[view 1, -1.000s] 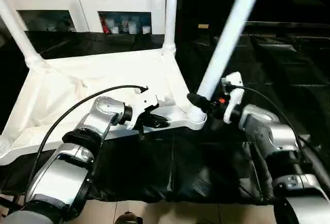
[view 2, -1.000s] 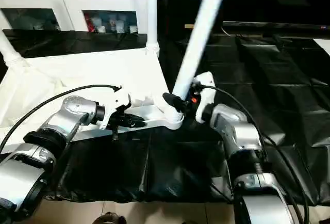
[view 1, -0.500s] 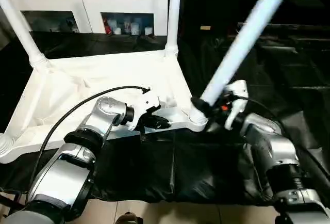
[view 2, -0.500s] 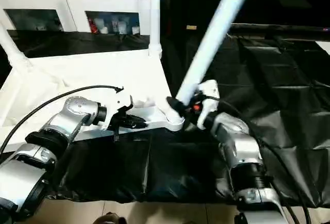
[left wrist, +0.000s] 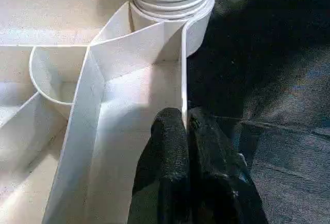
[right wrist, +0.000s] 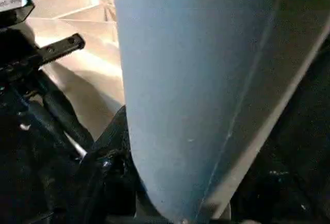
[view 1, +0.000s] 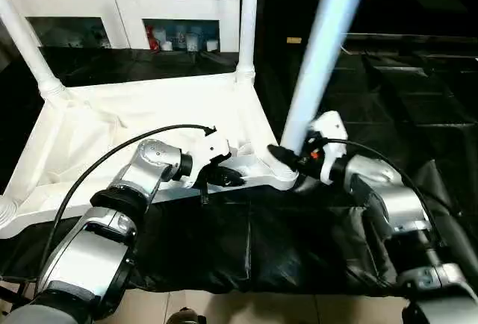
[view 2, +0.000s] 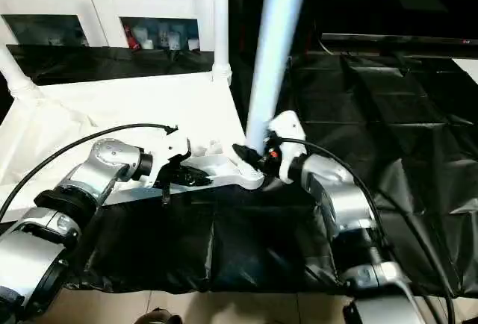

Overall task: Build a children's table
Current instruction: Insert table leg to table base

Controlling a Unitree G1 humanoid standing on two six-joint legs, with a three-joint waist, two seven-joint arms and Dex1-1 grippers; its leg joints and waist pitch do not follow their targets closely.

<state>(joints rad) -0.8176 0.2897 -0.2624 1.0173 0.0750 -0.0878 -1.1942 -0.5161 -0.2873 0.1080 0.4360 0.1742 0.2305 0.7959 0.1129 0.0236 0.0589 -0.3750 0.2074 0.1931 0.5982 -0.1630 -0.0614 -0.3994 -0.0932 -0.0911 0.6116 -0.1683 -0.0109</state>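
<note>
The white tabletop [view 1: 112, 137] lies upside down on black sheeting, ribbed underside up. Two white legs [view 1: 246, 18] stand in its far corner sockets. A third leg [view 1: 321, 48] rises from the near right corner socket [view 1: 280, 175], leaning slightly right. My right gripper [view 1: 287, 158] is shut on the base of this leg, just above the socket. In the right wrist view the leg [right wrist: 196, 95] looms close, with a black finger [right wrist: 111, 136] against it. My left gripper [view 1: 224, 177] is shut on the tabletop's near rim, its fingers [left wrist: 170, 146] pinching the thin rim wall [left wrist: 183, 79].
A white cabinet with glass doors [view 1: 134, 10] stands behind the tabletop. Black sheeting [view 1: 246, 242] covers the work surface and spreads far to the right. Pale floor tiles [view 1: 224, 309] show at the near edge. A ribbed socket [view 1: 4, 212] sits at the tabletop's near left corner.
The leg in my right gripper swung from a strong rightward lean to a slighter one, and my right wrist turned with it. My left gripper kept its pinch on the rim.
</note>
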